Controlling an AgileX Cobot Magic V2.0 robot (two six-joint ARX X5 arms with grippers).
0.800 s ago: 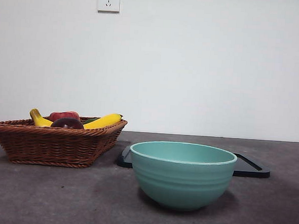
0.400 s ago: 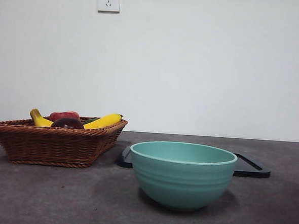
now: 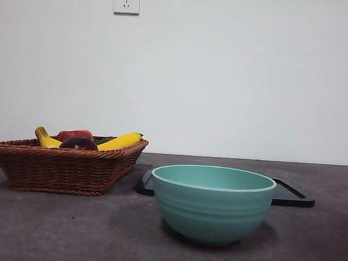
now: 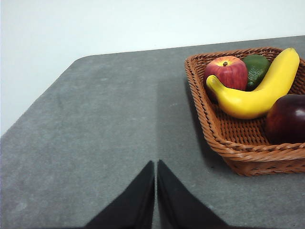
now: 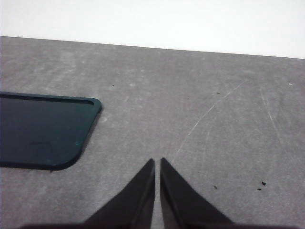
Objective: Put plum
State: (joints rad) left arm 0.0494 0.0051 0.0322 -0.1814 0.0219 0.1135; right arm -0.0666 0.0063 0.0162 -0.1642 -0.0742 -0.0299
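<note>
Wicker basket [image 3: 65, 168] holds plum [image 3: 78, 143], unmoved over last second; nothing shifted, task not begun. Left gripper [image 4: 156, 164] pressed together, over bare table near basket. Right gripper [image 5: 157, 162] pressed together, near tray [image 5: 43, 129]. Count: one plum, one apple [image 4: 226, 72], one banana [image 4: 259, 90], one bowl [image 3: 212, 204].

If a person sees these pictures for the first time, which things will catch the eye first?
Probably the big teal bowl, standing near the camera in front of a dark flat tray. Next, the wicker basket to its side, holding a yellow banana, a red apple and the dark plum.
</note>
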